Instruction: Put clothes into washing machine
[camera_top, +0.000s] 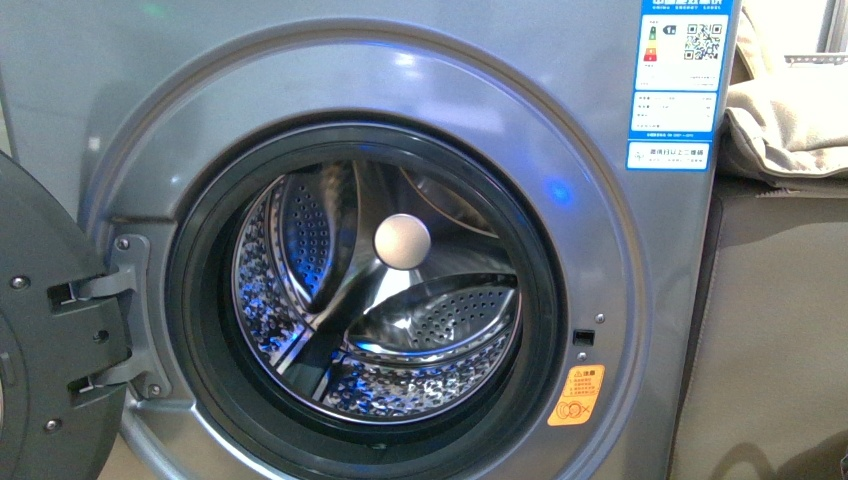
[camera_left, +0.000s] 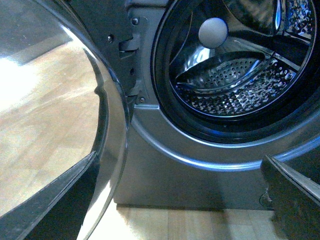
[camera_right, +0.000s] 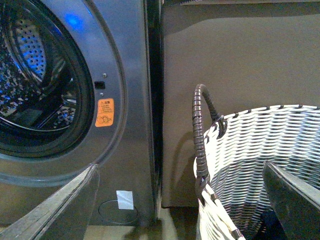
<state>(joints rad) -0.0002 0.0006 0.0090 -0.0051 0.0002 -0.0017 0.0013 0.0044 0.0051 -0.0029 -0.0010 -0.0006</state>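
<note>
The washing machine (camera_top: 620, 300), a silver-grey front-loader, is seen with its door (camera_top: 50, 330) swung wide open on the left hinge. The round porthole is ringed by a dark rubber seal. Inside, the perforated steel drum (camera_top: 440, 320) is lit with blue glints, with a pale round knob (camera_top: 402, 241) at its back. An orange sticker (camera_top: 576, 395) is fixed at the lower right of the porthole and a blue-white label (camera_top: 680, 80) at the upper right. The clothes (camera_right: 268, 226) are glimpsed only as a dark navy patch low inside the woven basket (camera_right: 240, 145) beside the machine.

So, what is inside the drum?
The drum shows only perforated steel, a rib and a round grey cap; nothing loose is visible. The dark door seal hides its lowest front part.
</note>
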